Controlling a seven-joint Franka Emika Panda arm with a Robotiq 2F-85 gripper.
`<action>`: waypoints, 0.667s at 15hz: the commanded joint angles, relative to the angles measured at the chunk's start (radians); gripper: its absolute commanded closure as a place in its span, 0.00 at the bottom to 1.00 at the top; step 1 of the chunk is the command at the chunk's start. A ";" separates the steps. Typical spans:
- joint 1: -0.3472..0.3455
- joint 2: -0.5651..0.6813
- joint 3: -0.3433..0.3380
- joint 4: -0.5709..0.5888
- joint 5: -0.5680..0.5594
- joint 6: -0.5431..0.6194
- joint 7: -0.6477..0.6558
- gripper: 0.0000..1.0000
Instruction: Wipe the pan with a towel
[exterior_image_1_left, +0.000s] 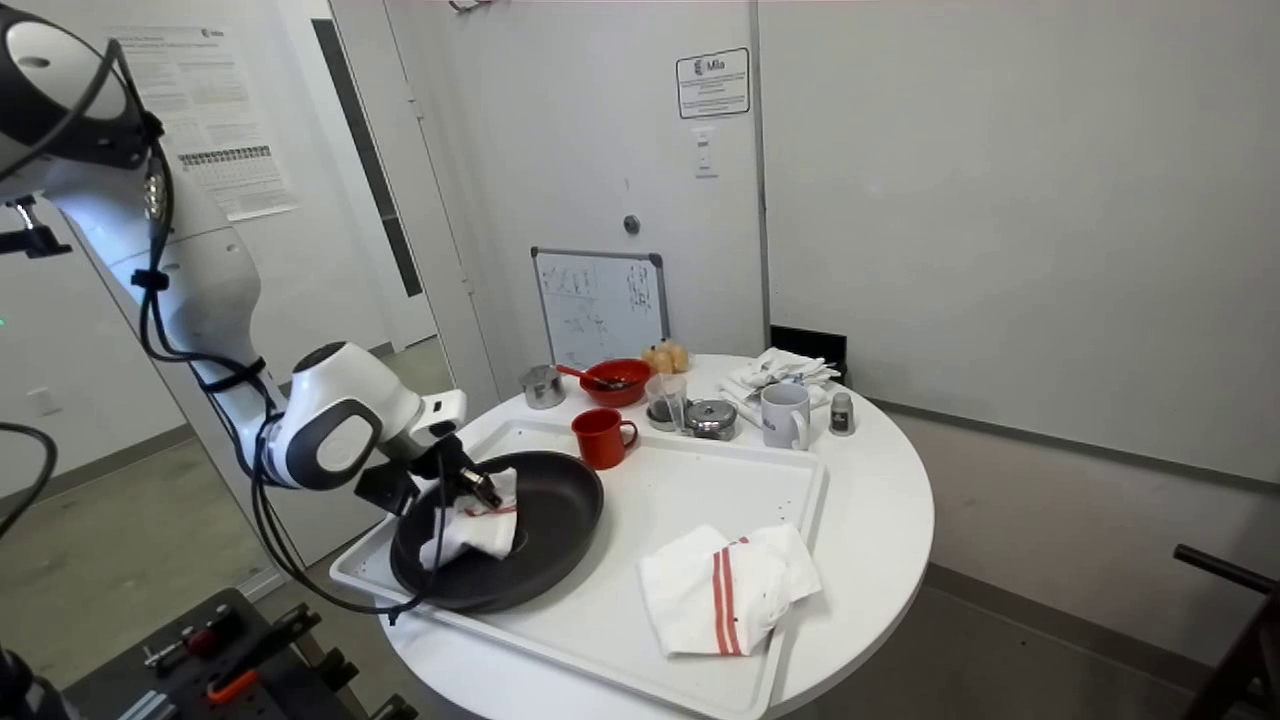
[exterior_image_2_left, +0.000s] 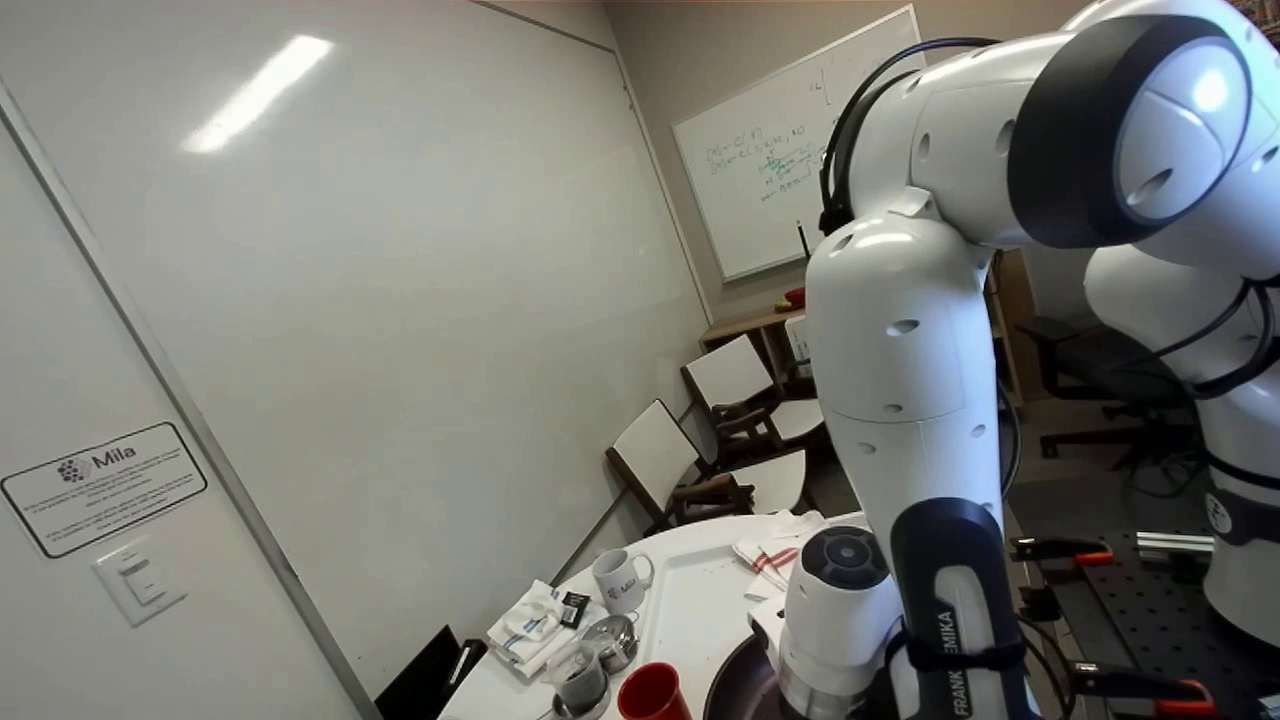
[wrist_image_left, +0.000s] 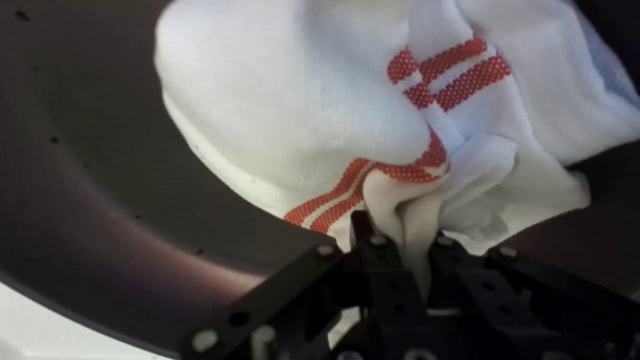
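Observation:
A large black pan (exterior_image_1_left: 562, 520) sits on the left part of a white tray (exterior_image_1_left: 665, 500) in an exterior view. Part of the pan also shows in an exterior view (exterior_image_2_left: 735, 690), mostly hidden behind the arm. A crumpled white towel with red stripes (exterior_image_1_left: 485, 535) lies inside the pan. In the wrist view the towel (wrist_image_left: 280, 100) spreads out ahead of my gripper over the dark pan (wrist_image_left: 110, 165). My gripper (wrist_image_left: 406, 237) is shut on a bunched fold of the towel, low inside the pan. In an exterior view the gripper (exterior_image_1_left: 480, 490) is over the pan's left half.
A second red-striped white towel (exterior_image_1_left: 715, 595) lies on the tray's right front. A red mug (exterior_image_1_left: 598, 440) stands close behind the pan. Behind the tray are a grey mug (exterior_image_1_left: 782, 415), a metal pot (exterior_image_1_left: 712, 420), a clear cup (exterior_image_1_left: 668, 400) and a red bowl (exterior_image_1_left: 622, 385).

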 joint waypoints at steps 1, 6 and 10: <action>0.006 0.024 0.008 0.046 -0.020 0.000 -0.019 0.97; -0.062 0.041 0.001 0.050 -0.019 0.000 -0.009 0.97; -0.197 0.031 0.018 0.039 -0.022 -0.001 0.005 0.97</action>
